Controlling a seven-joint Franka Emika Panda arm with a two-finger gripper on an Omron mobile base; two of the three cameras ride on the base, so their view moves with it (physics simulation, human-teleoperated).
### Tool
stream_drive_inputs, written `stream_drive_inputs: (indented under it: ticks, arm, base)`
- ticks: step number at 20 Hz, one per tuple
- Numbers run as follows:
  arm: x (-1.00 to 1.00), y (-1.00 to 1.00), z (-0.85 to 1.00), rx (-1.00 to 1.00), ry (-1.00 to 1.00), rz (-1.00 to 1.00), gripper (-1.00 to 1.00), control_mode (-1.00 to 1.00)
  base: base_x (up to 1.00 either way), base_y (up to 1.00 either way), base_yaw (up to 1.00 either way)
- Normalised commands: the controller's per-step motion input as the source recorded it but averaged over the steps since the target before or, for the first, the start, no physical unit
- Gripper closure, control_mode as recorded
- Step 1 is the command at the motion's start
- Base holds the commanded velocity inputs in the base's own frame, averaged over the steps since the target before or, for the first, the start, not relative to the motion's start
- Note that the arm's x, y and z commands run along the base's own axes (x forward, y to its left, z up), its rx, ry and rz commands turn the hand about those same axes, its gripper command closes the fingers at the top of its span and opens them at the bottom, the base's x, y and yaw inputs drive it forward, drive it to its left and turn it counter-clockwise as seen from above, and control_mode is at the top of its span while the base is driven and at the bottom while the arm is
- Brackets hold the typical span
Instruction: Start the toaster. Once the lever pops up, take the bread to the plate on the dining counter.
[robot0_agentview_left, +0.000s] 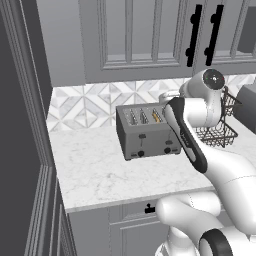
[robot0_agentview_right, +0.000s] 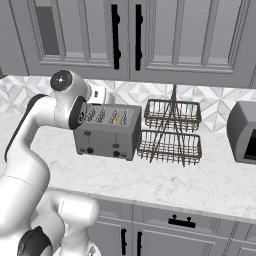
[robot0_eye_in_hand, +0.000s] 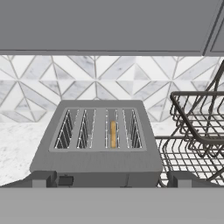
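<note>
The grey brushed-metal toaster (robot0_agentview_left: 145, 132) (robot0_agentview_right: 107, 132) (robot0_eye_in_hand: 96, 162) stands on the marble kitchen counter against the tiled wall. A thin golden-edged slice of bread (robot0_agentview_left: 156, 116) (robot0_agentview_right: 115, 118) (robot0_eye_in_hand: 113, 134) sits upright in its third slot from the left. Two black levers (robot0_agentview_left: 142, 136) and two knobs are on its front face. My gripper (robot0_eye_in_hand: 113, 180) hovers above and just in front of the toaster, open wide with nothing between its fingertips (robot0_eye_in_hand: 43, 179). The plate and the dining counter are out of view.
A black two-tier wire basket (robot0_agentview_left: 220, 127) (robot0_agentview_right: 172, 132) (robot0_eye_in_hand: 197, 131) stands close to the toaster's right. A grey appliance (robot0_agentview_right: 245, 132) sits further right. Upper cabinets (robot0_agentview_right: 125, 35) hang overhead, and a tall cabinet side (robot0_agentview_left: 25, 150) bounds the counter's left end.
</note>
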Motion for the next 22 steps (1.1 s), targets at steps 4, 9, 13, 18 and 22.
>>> stream_drive_inputs:
  ticks: [4, 9, 13, 18, 22]
  arm:
    - [0.0, 0.0, 0.0, 0.0, 0.0, 0.0, -1.0, -1.0]
    - [0.0, 0.0, 0.0, 0.0, 0.0, 0.0, -1.0, -1.0]
    - [0.0, 0.0, 0.0, 0.0, 0.0, 0.0, -1.0, -1.0]
    - [0.0, 0.0, 0.0, 0.0, 0.0, 0.0, -1.0, -1.0]
    - [0.0, 0.0, 0.0, 0.0, 0.0, 0.0, -1.0, -1.0]
  base:
    - [0.0, 0.0, 0.0]
    - [0.0, 0.0, 0.0]
    - [0.0, 0.0, 0.0]
    - [0.0, 0.0, 0.0]
    - [0.0, 0.0, 0.0]
